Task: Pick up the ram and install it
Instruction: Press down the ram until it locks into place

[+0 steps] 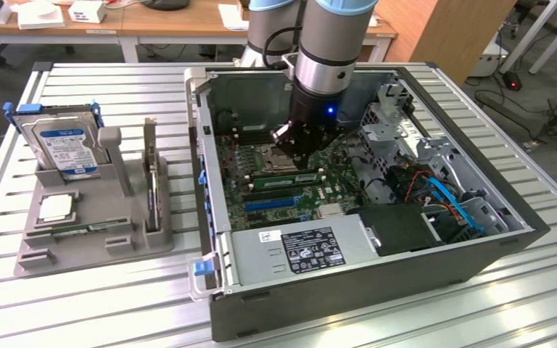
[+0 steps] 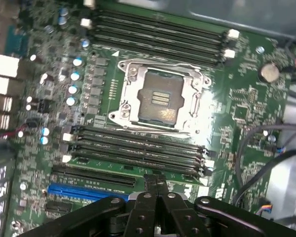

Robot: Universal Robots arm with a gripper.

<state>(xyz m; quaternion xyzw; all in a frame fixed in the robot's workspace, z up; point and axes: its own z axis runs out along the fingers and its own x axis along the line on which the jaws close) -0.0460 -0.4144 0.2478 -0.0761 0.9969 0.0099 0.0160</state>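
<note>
The ram (image 1: 296, 178) is a narrow green stick standing on edge in a memory slot on the motherboard, on the side of the CPU socket (image 1: 276, 158) that faces the blue slot. My gripper (image 1: 295, 164) reaches down into the open computer case (image 1: 356, 290) right over it, fingers pressed together with nothing between them. In the wrist view the shut gripper (image 2: 155, 181) has its tips at the top edge of the ram (image 2: 123, 167). Whether they touch it I cannot tell. The other memory slots (image 2: 138, 143) beside it are bare.
A grey holder (image 1: 95, 239) to the exterior view's left of the case carries a silver-and-blue hard drive (image 1: 66, 145) and an upright card (image 1: 150, 174). Inside the case are a power supply (image 1: 303, 250), blue cables (image 1: 452, 203) and a drive cage (image 1: 394, 123). The slatted table (image 1: 114, 312) surrounds it all.
</note>
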